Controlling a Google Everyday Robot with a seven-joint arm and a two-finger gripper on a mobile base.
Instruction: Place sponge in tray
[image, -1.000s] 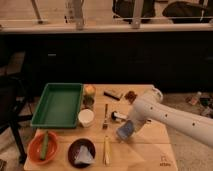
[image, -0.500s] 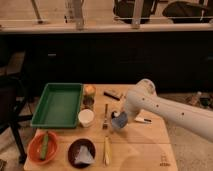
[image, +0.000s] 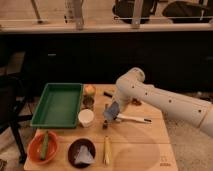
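Note:
The sponge (image: 113, 110) is a small blue-grey block lifted well above the wooden table, right of the white cup. My gripper (image: 110, 114) is shut on it at the end of the white arm, which reaches in from the right. The tray (image: 46, 121) is the large green one at the table's left back, with nothing inside it. The sponge hangs a short way to the right of the tray's right wall, apart from it. The arm's wrist hides most of the fingers.
A white cup (image: 86, 118) stands between tray and sponge, a small jar (image: 88, 101) and a yellow item (image: 89, 90) behind it. An orange bowl (image: 35, 150), a dark bowl (image: 73, 146) with a pale wad and a yellow stick (image: 106, 150) lie in front. A white-handled brush (image: 131, 118) lies to the right.
The arm has swung left across the table with the sponge in the gripper, bringing it nearer to the cup and the tray.

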